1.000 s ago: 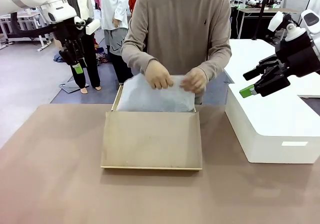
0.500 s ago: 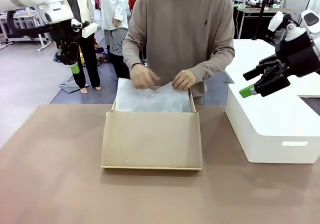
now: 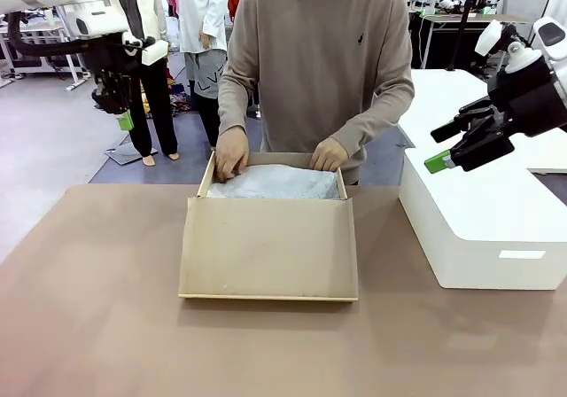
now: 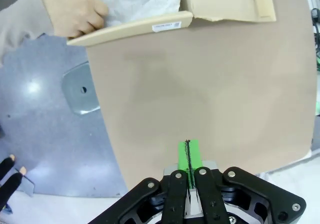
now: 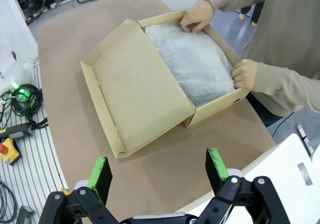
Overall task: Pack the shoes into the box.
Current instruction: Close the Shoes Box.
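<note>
Ahead of my right fingers (image 5: 102, 176), white tissue paper (image 5: 192, 59) covers the inside of the box (image 5: 140, 89), and I cannot tell what lies under it. Far beyond my left fingers (image 4: 183, 156), the picture's top edge cuts that box off. Its label (image 4: 166, 26) is too small to read.

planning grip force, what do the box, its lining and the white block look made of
Box: tan cardboard, matte, with thin folded walls and creased flaps. Lining: seemingly thin white tissue paper, crinkled all over. White block: smooth, matte, uniform surface; plastic or painted board, unclear which.
</note>
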Robot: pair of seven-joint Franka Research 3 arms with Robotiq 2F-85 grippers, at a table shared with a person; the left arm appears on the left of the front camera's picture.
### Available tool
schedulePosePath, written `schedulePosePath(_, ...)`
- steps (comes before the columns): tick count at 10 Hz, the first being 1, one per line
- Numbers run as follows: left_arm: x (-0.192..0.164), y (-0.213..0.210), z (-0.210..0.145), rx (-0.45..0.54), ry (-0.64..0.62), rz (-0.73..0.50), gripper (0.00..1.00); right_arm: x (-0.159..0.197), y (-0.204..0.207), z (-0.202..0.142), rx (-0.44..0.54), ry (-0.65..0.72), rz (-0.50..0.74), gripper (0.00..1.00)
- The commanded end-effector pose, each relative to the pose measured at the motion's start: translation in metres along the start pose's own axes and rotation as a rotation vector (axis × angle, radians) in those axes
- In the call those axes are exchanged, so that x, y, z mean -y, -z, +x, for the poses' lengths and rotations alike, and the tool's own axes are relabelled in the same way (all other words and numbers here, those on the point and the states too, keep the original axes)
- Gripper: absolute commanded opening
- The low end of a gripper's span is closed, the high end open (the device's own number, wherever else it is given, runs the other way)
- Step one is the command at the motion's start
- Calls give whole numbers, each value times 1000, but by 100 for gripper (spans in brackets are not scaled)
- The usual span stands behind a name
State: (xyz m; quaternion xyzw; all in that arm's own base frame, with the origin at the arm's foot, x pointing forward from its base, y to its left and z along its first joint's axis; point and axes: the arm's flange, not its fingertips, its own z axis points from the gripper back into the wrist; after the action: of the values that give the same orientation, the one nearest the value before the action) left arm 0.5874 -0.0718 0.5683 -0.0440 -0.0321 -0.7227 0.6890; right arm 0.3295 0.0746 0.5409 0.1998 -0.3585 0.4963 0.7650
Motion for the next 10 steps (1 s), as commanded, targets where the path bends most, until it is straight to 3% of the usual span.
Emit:
schedulePosePath(1, 2, 2, -2, 3, 25, 13, 0, 4, 1, 1, 29, -20, 17, 100)
schedulePosePath(3, 0, 0, 2, 0, 6, 2, 0, 4, 1, 1, 29, -20, 17, 100)
schedulePosePath(4, -4, 3, -2, 63, 17, -64, 0, 4, 1, 1, 29, -20, 17, 100)
schedulePosePath(8, -21, 22, -20, 109, -150, -213, 0, 4, 1, 1, 29, -20, 17, 100)
schedulePosePath(10, -28, 37, -27, 161, -195, -350, 0, 4, 1, 1, 29, -20, 17, 100)
